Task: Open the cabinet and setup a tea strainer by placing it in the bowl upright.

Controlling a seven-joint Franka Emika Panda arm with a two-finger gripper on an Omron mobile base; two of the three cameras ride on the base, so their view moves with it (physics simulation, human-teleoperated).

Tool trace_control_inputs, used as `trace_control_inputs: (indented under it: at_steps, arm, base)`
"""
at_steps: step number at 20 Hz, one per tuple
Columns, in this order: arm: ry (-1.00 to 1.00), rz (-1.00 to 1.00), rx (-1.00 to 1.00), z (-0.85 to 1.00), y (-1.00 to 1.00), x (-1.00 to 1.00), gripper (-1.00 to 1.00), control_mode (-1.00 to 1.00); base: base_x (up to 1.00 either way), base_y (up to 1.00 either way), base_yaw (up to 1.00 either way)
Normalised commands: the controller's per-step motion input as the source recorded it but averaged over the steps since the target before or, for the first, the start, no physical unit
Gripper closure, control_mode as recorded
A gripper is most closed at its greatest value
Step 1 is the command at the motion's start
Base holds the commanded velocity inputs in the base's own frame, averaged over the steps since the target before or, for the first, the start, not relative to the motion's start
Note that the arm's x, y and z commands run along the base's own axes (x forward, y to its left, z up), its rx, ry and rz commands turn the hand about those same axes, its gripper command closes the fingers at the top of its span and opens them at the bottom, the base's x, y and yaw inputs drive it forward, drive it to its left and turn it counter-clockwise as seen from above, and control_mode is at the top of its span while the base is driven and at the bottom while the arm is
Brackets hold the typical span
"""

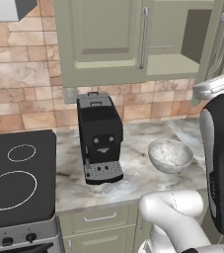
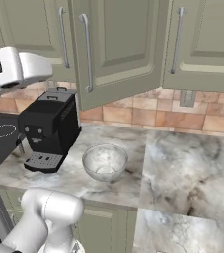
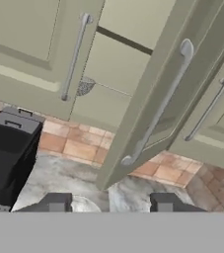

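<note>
The sage-green cabinet [image 1: 103, 39] hangs over the counter with its right door [image 2: 118, 49] swung open. In the hand view that door [image 3: 148, 113] stands edge-on with its long silver handle [image 3: 158, 104] just ahead of me. A patch of the grey mesh tea strainer [image 3: 85, 87] peeks out on the inside shelf, mostly hidden behind the closed left door. The marbled bowl [image 1: 170, 154] [image 2: 104, 162] sits empty on the counter right of the coffee machine. My gripper [image 3: 111, 202] is open with nothing between its fingertips, a little short of the open door's handle.
A black coffee machine [image 1: 99, 138] [image 2: 49, 131] stands left of the bowl. A black stovetop [image 1: 15, 178] lies at the far left. More closed cabinet doors [image 2: 202, 44] hang to the right. Marble counter [image 2: 187, 168] stretches right of the bowl.
</note>
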Motion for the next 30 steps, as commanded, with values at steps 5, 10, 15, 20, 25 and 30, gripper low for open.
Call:
trace_control_inputs:
  at_steps: [5, 10, 15, 20, 25, 30]
  arm:
    - [0.08, 0.0, -0.14, 0.01, 0.5, 0.0, -1.0, -1.0]
    - [0.12, 0.0, -0.17, -0.06, 0.24, 0.09, -1.0, -1.0]
    - [0.16, 0.0, -0.3, -0.41, 0.32, 0.43, -1.0, -1.0]
    - [0.23, 0.0, -0.25, -0.31, 0.02, 0.49, -1.0, -1.0]
    - [0.22, 0.0, -0.23, -0.04, -0.24, 0.48, -1.0, -1.0]
    - [0.12, 0.0, -0.23, -0.03, -0.37, 0.28, -1.0, -1.0]
  base:
    - [0.0, 0.0, 0.0]
    - [0.0, 0.0, 0.0]
    - [0.0, 0.0, 0.0]
    - [0.0, 0.0, 0.0]
    - [0.0, 0.0, 0.0]
    - [0.0, 0.0, 0.0]
